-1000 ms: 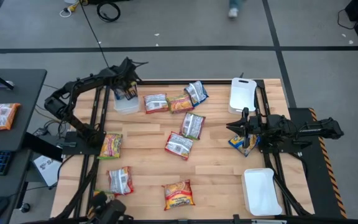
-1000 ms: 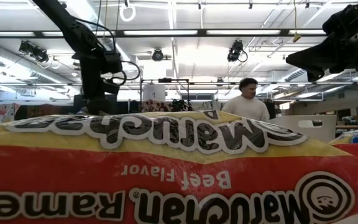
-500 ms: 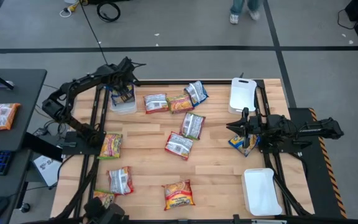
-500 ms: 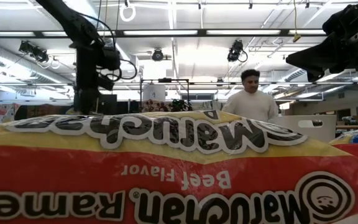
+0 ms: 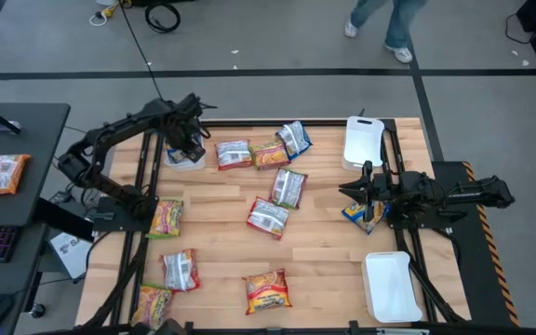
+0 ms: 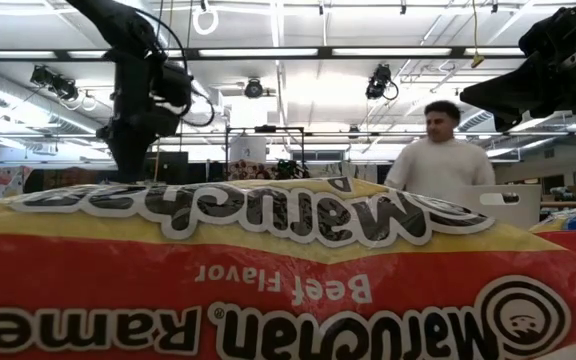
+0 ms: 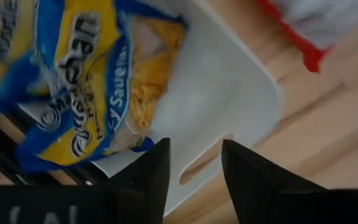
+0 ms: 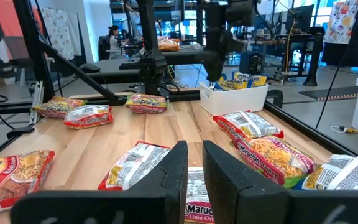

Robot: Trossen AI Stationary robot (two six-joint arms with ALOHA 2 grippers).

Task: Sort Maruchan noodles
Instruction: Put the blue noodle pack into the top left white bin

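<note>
The Maruchan noodles [image 5: 268, 217] lie scattered over the wooden table [image 5: 221, 233] — small, flat, crinkly packets in silver-white with red, orange-red, yellow-green and blue-yellow. A row of them runs along the far edge, two silver ones sit near the middle, and others lie toward the near left and near centre. Two blue-yellow packets rest in the white tray [image 5: 189, 160] at the far left corner, one with its clear window showing the noodle block. The left gripper [image 5: 190, 146] hangs just above that tray, its fingers [image 7: 151, 177] parted a little and holding nothing. The right gripper [image 5: 361, 191] sits at the table's right side over another blue-yellow packet [image 5: 359, 215], fingers [image 8: 173, 165] narrowly apart — empty. Two more white trays [image 5: 391, 284] stand on the right.
</note>
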